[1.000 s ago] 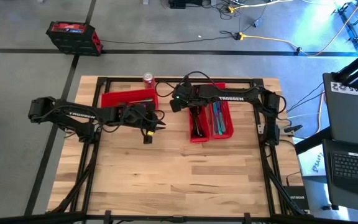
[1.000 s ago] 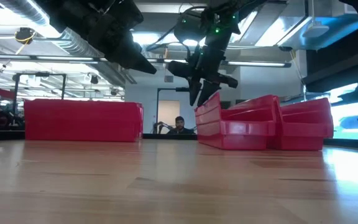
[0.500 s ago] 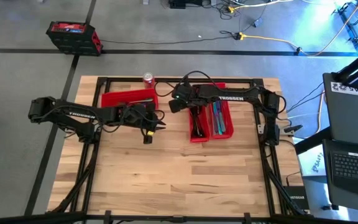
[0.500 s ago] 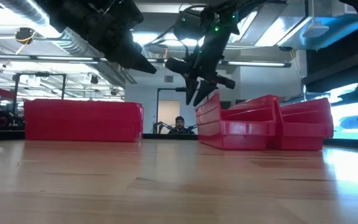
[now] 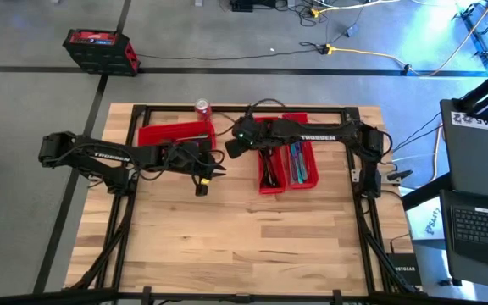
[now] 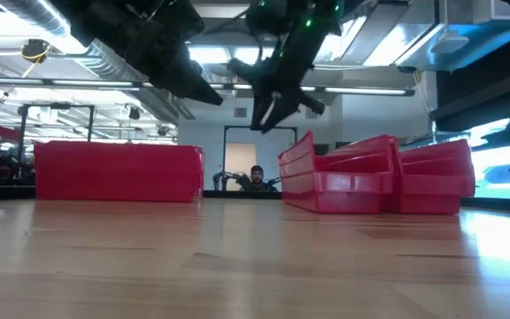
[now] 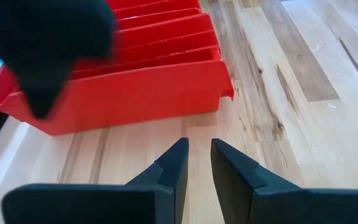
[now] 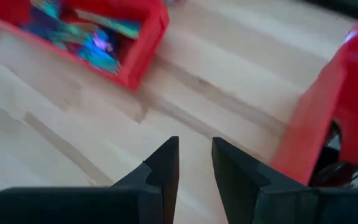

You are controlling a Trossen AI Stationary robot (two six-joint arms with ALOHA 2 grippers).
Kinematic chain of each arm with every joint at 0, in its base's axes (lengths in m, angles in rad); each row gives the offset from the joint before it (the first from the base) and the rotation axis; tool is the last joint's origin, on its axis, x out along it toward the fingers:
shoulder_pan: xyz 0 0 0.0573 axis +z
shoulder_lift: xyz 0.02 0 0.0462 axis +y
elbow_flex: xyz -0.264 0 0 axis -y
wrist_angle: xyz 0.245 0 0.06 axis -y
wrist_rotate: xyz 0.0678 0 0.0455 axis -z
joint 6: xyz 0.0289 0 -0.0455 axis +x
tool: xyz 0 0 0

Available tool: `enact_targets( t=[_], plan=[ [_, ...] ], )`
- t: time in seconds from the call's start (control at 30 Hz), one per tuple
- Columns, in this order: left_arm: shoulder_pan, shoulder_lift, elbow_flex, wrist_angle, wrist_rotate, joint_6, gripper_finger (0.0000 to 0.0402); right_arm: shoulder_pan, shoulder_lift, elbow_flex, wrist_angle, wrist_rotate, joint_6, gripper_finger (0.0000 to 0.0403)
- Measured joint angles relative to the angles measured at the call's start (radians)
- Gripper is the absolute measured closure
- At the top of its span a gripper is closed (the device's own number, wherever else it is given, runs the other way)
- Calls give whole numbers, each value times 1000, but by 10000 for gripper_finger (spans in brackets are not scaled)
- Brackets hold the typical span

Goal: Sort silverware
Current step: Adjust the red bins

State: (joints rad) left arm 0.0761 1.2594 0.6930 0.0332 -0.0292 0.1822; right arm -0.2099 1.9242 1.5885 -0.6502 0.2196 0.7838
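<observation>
Iridescent blue-teal silverware lies in the right of two red bins at the table's far right; darker pieces lie in the bin beside it. The right wrist view shows some of these pieces. My right gripper hangs in the air over bare wood, between those bins and a wide red bin at the far left. Its fingers stand a little apart with nothing between them. My left gripper hovers near the wide bin's right end, also slightly open and holding nothing.
A red soda can stands at the table's far edge behind the wide bin. The near half of the wooden table is bare. Beyond the table, a person shows in a doorway.
My right gripper has risen and drawn toward the table's left, away from the two right bins, and has tipped a little nearer to level. Its finger gap looks the same.
</observation>
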Motion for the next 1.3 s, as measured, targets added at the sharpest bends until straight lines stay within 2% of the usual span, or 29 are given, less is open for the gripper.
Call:
enact_targets(
  t=[0.07,0.27,0.37,0.5,0.57,0.63,0.8,0.93,1.3],
  plan=[
    [0,0,0,-1,0,0,346,0,-31,4,-11,14,-15,322],
    [0,0,0,0,0,0,346,1,-130,4,-59,1,-289,322],
    [0,0,0,-1,0,0,346,1,-171,4,-65,-52,-414,322],
    [0,0,0,-1,0,0,346,7,-220,4,-89,-75,-442,322],
    [0,0,0,0,0,0,346,7,-240,4,-112,-122,-490,322],
    [0,0,0,0,0,0,346,8,-244,4,-93,-134,-594,322],
    [0,0,0,0,0,0,346,6,-241,4,-86,-173,-729,322],
    [0,0,0,0,0,0,346,8,-243,4,-117,-189,-766,322],
    [0,0,0,0,0,0,346,23,-247,3,-155,-220,-739,322]
  ],
)
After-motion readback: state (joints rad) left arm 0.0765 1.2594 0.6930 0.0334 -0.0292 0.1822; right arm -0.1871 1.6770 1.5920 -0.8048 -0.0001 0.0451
